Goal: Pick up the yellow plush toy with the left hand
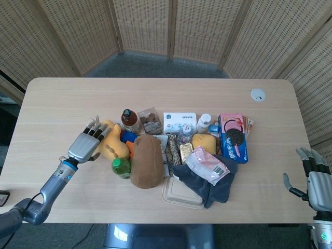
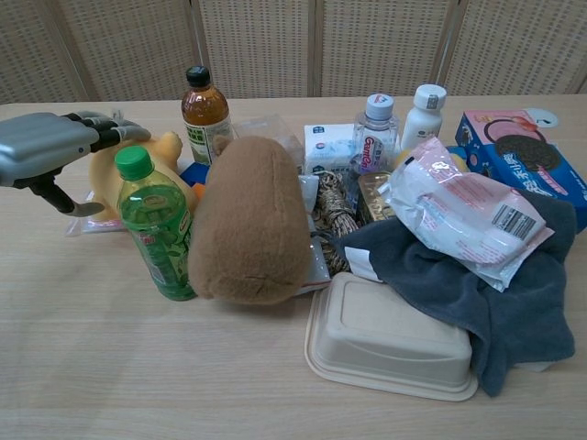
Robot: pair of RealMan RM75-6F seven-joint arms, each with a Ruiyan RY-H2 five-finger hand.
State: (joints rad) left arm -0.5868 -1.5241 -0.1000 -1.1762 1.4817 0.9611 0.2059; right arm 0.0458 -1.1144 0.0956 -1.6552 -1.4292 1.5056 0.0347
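The yellow plush toy (image 1: 113, 142) lies at the left end of the pile of goods, on a clear plastic wrapper; in the chest view the yellow plush toy (image 2: 163, 154) is partly hidden behind a green bottle and my hand. My left hand (image 1: 85, 143) is at the toy's left side, fingers spread and extended over it, holding nothing. In the chest view the left hand (image 2: 50, 147) sits level with the toy. My right hand (image 1: 315, 178) hangs open at the table's right front corner, far from the pile.
A green bottle (image 2: 156, 224) and a brown plush (image 2: 248, 220) stand right beside the toy. A dark-capped bottle (image 1: 129, 120) is behind it. Further right lie a tissue pack (image 1: 179, 122), cookie box (image 1: 233, 137), grey cloth (image 2: 477, 284) and takeaway box (image 2: 394, 337).
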